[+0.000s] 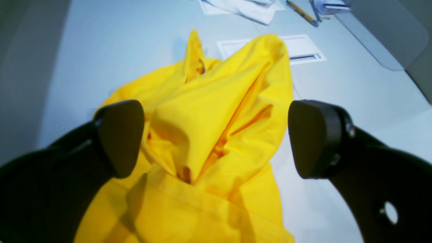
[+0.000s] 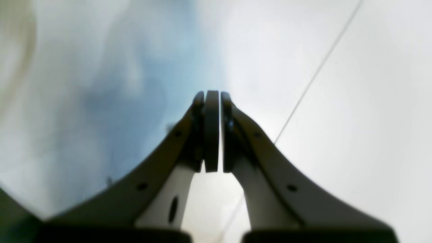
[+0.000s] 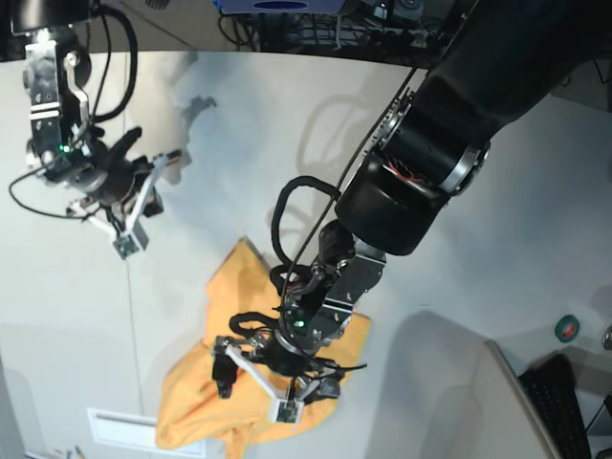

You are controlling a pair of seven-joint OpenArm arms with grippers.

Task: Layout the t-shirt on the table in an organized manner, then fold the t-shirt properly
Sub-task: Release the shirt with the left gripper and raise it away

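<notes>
One t-shirt (image 1: pixel 216 111), bunched on the table (image 1: pixel 354 101) between the spread-wide fingers of the left gripper (image 1: pixel 216 138); right gripper (image 2: pixel 212 131) pressed closed, empty, well apart; advise grasping one outer hem, not the heaped middle.

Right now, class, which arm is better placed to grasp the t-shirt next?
Left. Its gripper hangs open-jawed directly over the crumpled t-shirt. The right gripper is shut over bare table, away from the cloth.

bunched t-shirt (image 1: pixel 216 128) fills open left hand (image 1: pixel 216 138) (table (image 1: pixel 354 101) beside bare)
</notes>
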